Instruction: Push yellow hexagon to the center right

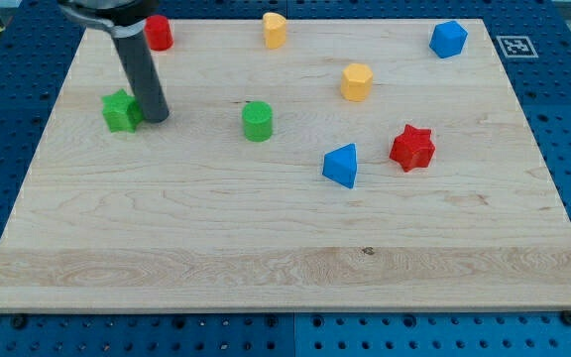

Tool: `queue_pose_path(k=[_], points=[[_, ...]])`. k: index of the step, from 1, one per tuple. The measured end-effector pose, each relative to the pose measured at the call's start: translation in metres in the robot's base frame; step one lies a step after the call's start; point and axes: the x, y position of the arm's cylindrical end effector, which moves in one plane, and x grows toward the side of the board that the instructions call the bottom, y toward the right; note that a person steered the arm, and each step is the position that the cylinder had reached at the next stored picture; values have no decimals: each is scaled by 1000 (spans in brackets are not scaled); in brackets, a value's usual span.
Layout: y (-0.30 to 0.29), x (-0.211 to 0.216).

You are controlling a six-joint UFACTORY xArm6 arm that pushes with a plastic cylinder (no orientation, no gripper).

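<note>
The yellow hexagon [357,81] sits in the upper right part of the wooden board [266,268]. My tip [155,117] rests on the board at the upper left, just right of the green star-shaped block [120,111] and far left of the yellow hexagon. A green cylinder [257,121] lies between my tip and the hexagon. A second yellow block, heart-shaped [275,30], stands near the view's top.
A red cylinder [158,33] stands at the top left behind the rod. A blue cube is at the top right. A red star [411,148] and a blue triangle [342,165] lie below the yellow hexagon.
</note>
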Motion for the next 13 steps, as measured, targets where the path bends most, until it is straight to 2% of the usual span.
queue_pose_path(k=[3, 6, 8, 13], points=[[97, -44], [214, -65], [279, -33], [322, 21]])
